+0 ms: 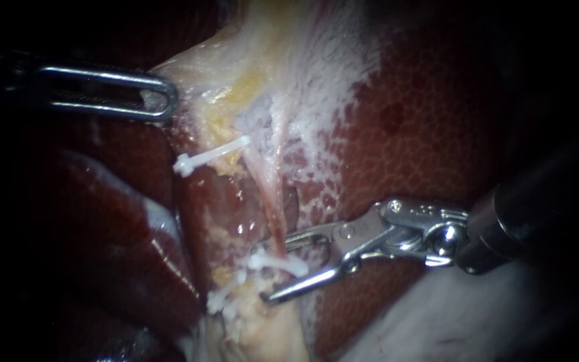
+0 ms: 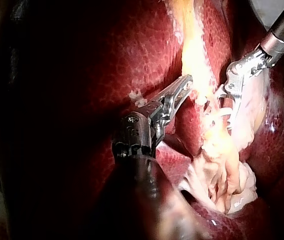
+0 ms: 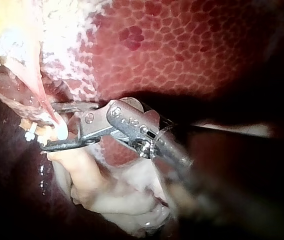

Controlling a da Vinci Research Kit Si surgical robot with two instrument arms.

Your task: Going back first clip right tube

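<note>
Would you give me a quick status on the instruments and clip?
Right instrument jaws open, straddling clip on right tube. Left instrument shut on pale tissue. Nothing in the way.

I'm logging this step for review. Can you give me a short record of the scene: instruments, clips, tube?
left instrument: tip at the edge of the pale tissue
right instrument: open, one side above and one below the lower clip
upper clip: white, across pale tissue
lower clip: white, on the tube
tube: thin, pink, runs down to the lower clip
liver: dark red, mottled
</note>
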